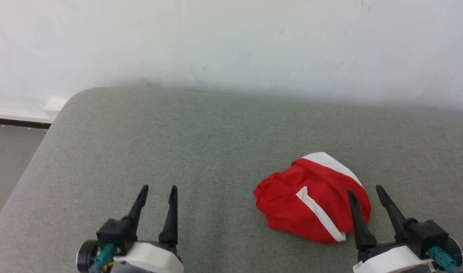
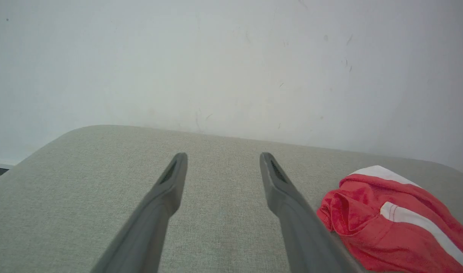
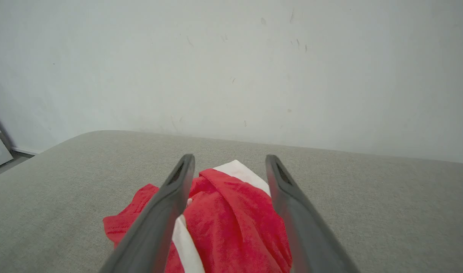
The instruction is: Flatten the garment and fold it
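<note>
Plainly, the left gripper (image 1: pixel 159 187) has its jaws spread wide with nothing between them, poised over bare grey cushion (image 1: pixel 201 136). The right gripper (image 1: pixel 365 189) is spread just as wide and clamps nothing. In the right wrist view the shorts (image 3: pixel 231 220) show between and under its fingers (image 3: pixel 161 216), but I cannot tell whether the tips touch the cloth.

The shorts lie on the cushion's near right part, well apart from the left gripper, bunched into a red heap. It is about as wide as it is deep, so no clear long axis shows. One white stripe (image 1: pixel 318 212) runs slantwise from the heap's middle to its near right edge. A second white band (image 1: pixel 333 163) curves along the far edge. A ruffled fold faces left.

Behind the cushion stands a pale wall (image 1: pixel 231 45).
</note>
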